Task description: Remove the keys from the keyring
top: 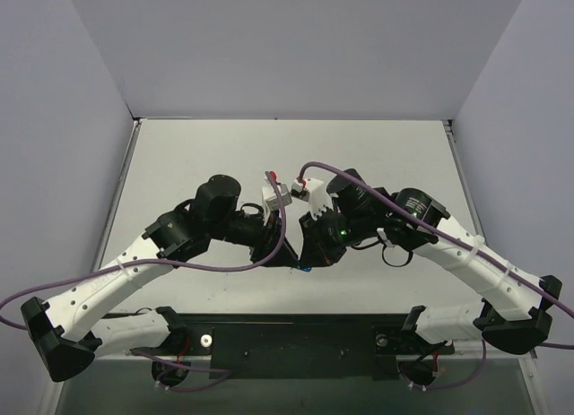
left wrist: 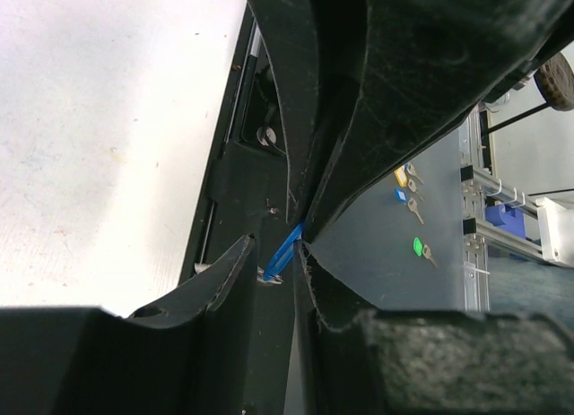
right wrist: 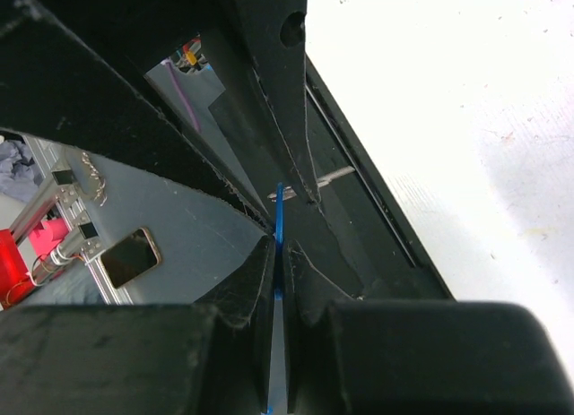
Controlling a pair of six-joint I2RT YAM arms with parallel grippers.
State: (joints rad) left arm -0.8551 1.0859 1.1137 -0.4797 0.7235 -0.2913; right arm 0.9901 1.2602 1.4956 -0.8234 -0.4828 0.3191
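White tabletop [top: 224, 155], right hand [right wrist: 280, 254] clamped on blue keyring [right wrist: 279, 218] (seen edge-on); left hand [left wrist: 273, 246] alongside, grip unclear

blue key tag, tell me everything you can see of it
A thin flat blue plastic tag, seen edge-on, held where both grippers meet. The right gripper pinches it between its fingers; the left gripper flanks its other end. A silver metal piece sticks out beside it. Its label face is hidden.
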